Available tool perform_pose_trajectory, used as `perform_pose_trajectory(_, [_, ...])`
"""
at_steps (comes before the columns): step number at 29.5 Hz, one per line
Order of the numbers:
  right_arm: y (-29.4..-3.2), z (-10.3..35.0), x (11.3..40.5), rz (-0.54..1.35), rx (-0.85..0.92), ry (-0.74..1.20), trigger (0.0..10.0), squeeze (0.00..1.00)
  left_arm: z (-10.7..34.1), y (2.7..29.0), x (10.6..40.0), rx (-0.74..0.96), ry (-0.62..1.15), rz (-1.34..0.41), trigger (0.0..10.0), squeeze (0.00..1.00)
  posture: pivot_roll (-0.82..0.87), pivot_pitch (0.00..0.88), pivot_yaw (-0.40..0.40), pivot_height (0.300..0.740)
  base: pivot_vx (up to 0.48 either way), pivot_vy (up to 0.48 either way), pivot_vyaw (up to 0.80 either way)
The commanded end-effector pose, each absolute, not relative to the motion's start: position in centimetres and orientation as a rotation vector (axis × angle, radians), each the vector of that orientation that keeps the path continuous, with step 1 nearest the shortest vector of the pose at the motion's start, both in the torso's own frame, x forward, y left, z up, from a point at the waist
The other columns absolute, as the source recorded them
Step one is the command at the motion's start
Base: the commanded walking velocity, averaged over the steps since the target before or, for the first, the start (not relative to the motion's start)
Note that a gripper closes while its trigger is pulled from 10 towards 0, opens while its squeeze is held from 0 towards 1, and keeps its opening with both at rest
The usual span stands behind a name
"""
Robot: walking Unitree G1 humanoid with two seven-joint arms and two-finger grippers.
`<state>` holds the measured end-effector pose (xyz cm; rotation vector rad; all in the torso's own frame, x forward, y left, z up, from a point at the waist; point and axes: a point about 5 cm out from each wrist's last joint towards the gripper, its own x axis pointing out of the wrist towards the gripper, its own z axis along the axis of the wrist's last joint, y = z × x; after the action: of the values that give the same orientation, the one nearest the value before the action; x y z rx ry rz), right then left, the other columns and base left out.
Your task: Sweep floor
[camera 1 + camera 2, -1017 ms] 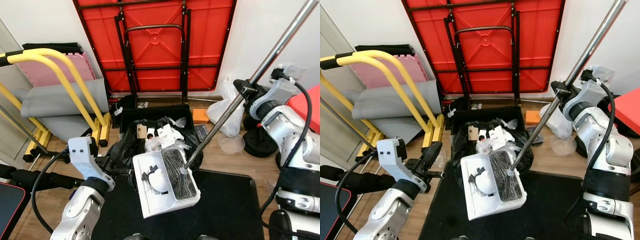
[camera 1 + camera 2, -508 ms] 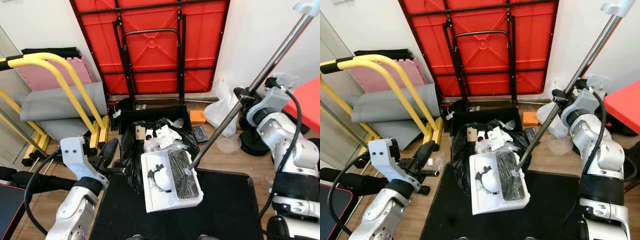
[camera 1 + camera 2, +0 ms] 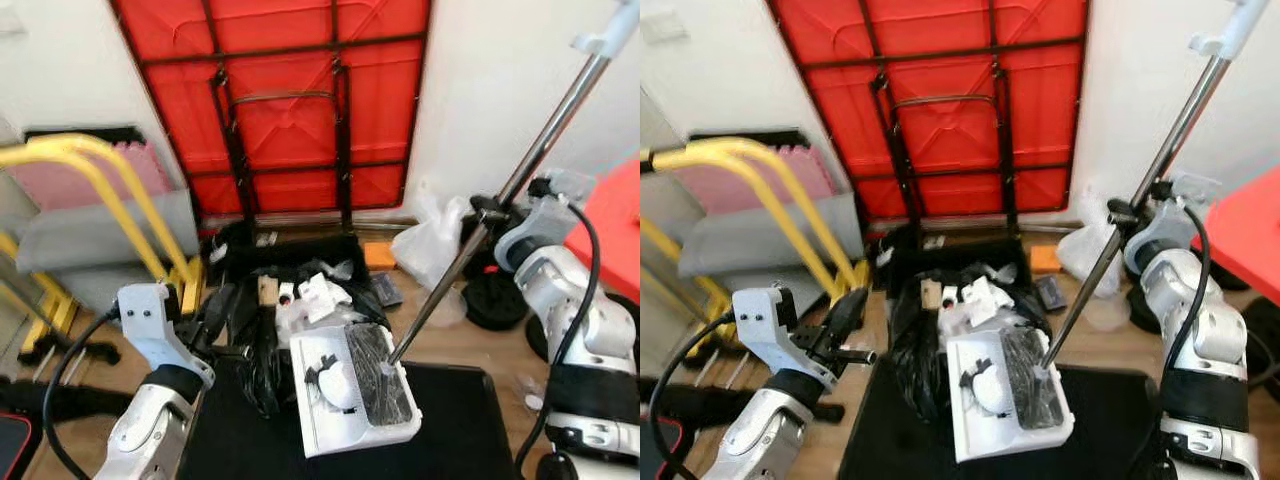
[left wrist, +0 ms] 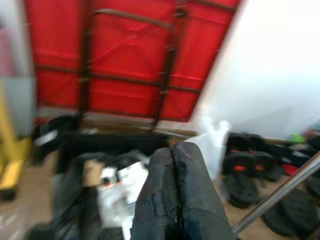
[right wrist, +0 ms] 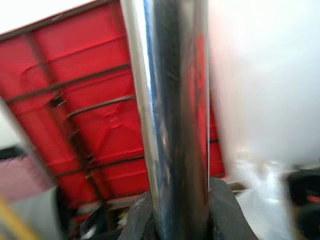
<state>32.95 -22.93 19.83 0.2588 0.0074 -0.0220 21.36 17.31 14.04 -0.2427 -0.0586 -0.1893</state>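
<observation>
Dustpan's hanging by the trash bag and you've got the pole pinched in one claw only.

Your right gripper (image 3: pixel 1127 213) is clamped on the steel pole (image 3: pixel 520 165) about halfway up, out at 3 o'clock, and the right wrist view shows the pole wedged between the black fingers (image 5: pixel 225 210). The pole runs down to the white dustpan (image 3: pixel 355 390), which hangs at 6 o'clock above the black mat (image 3: pixel 460 440), near the black bag (image 3: pixel 270 330), with a dark brush and some scraps in it. Your left gripper (image 4: pixel 175 192) is at 8 o'clock holding nothing, fingers pressed together. I'd guess the risk is the pan: swing that long pole and it could tip and dump everything back on the mat, or the pole could twist in that one pinch.
</observation>
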Motion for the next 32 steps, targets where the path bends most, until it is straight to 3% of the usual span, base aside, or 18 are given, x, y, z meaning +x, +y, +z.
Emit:
perform_pose_trajectory(1, [-21.8,21.7,33.1,0.044,0.311,-0.098,10.0,0.00,14.0,17.6,21.4,-0.229,-0.057,-0.167,10.0,0.00,-0.15,0.059,0.010,0.740,0.349,0.000,0.00])
perform_pose_trajectory(12, [-21.9,22.1,33.3,0.035,0.319,-0.107,10.0,0.00,14.0,17.5,21.4,-0.231,-0.059,-0.172,10.0,0.00,-0.15,0.065,0.013,0.740,0.346,0.000,0.00])
perform_pose_trajectory(20, [-22.0,23.1,33.7,0.048,0.280,-0.141,10.0,0.00,14.0,17.1,21.2,-0.219,-0.037,-0.204,10.0,0.00,-0.15,0.084,0.015,0.740,0.000,0.000,0.00])
perform_pose_trajectory(25, [-21.9,24.2,34.3,0.065,0.199,-0.176,10.0,0.00,14.2,16.2,20.7,-0.210,-0.013,-0.265,10.0,0.00,-0.14,0.110,0.018,0.740,0.000,0.000,0.00])
perform_pose_trajectory(26, [-21.7,25.2,35.1,0.072,0.118,-0.202,10.0,0.00,14.2,14.8,19.7,-0.221,0.017,-0.338,10.0,0.00,-0.14,0.150,0.022,0.740,0.000,0.000,0.00])
perform_pose_trajectory(32, [-21.2,27.3,36.9,0.079,-0.016,-0.252,10.0,0.00,14.5,12.9,17.9,-0.235,0.057,-0.432,10.0,0.00,-0.13,0.192,0.016,0.740,0.000,0.000,0.00])
